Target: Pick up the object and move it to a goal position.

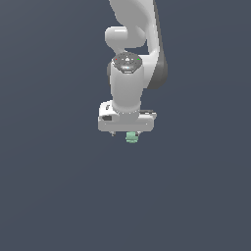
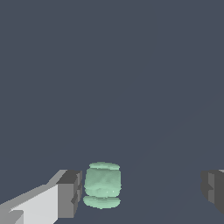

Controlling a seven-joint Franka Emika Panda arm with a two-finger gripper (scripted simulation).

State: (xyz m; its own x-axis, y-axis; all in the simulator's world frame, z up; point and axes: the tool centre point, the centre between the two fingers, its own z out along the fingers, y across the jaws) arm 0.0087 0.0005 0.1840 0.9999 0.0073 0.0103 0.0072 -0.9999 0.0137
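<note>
The arm hangs straight down over a bare slate-grey floor, and the gripper [image 1: 126,132] sits low over the object [image 1: 131,138], a small mint-green ribbed lump peeking out at about five o'clock from the hand's underside in the exterior view. The wrist view shows the jaws spread wide and holding nothing: the object [image 2: 103,190] stands just beside one dark fingertip [image 2: 70,192], while the other fingertip [image 2: 213,189] is well apart from it. This looks like the grasping step, before any closing. Next, the jaws probably need centring on the lump, then squeezing gently, since it sits off-centre. No goal marker is visible.
</note>
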